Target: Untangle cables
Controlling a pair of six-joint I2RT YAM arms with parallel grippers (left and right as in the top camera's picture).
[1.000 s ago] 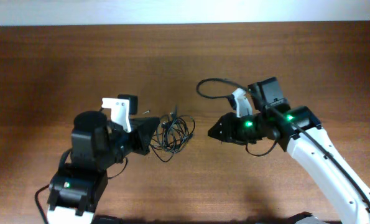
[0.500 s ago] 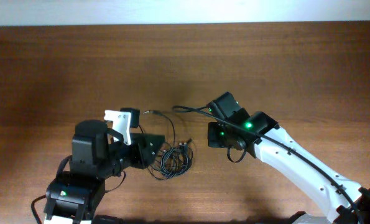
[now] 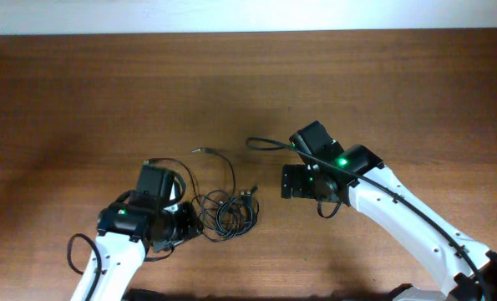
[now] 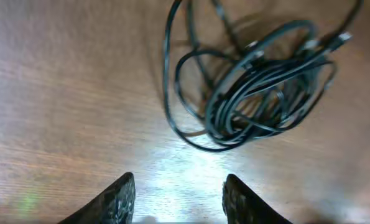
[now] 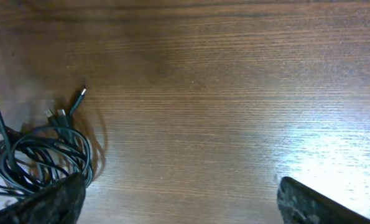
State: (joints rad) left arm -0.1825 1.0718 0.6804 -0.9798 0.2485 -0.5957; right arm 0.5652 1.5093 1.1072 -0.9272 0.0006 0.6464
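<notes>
The cables (image 3: 230, 215) lie as a thin black tangled coil on the wooden table, with one loose strand curving up to a small plug (image 3: 200, 151). My left gripper (image 3: 195, 226) sits just left of the coil. In the left wrist view the left gripper (image 4: 180, 202) is open over bare wood, and the cables (image 4: 259, 81) lie ahead of the fingertips, apart from them. My right gripper (image 3: 284, 181) is to the right of the coil. In the right wrist view the right gripper (image 5: 178, 205) stands wide open and empty, with the cables (image 5: 35, 155) beside its left finger (image 5: 48, 205).
The right arm's own black cord (image 3: 265, 143) runs along the arm, over the wrist, and loops out to the left. A pale wall strip (image 3: 248, 15) borders the table's far edge. Bare brown wood surrounds the coil on all sides.
Both grippers have opened. The left arm has swung down and lower beside the coil. The right arm has moved lower. The cables now rest loose on the table.
</notes>
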